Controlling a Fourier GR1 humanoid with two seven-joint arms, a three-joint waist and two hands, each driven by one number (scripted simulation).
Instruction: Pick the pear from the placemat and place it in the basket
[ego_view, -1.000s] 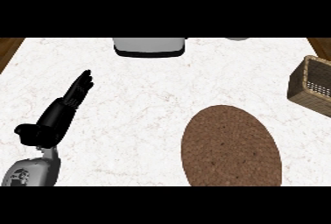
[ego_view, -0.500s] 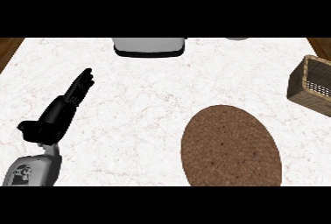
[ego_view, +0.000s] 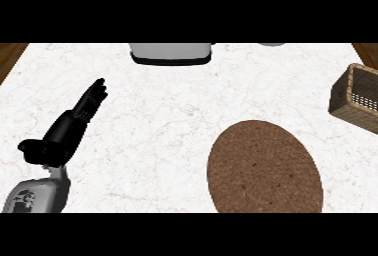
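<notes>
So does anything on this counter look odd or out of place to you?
One thing: the brown placemat is bare, with no pear on it or anywhere in view. The basket sits at the right edge, partly cut off. The left hand is held open above the counter.

Open white counter (ego_view: 184, 100) between placemat (ego_view: 266, 167) and basket (ego_view: 357, 97) at right edge. Grey appliance (ego_view: 171, 52) at the far edge. Left hand (ego_view: 70, 127), fingers straight, occupies near-left.
</notes>
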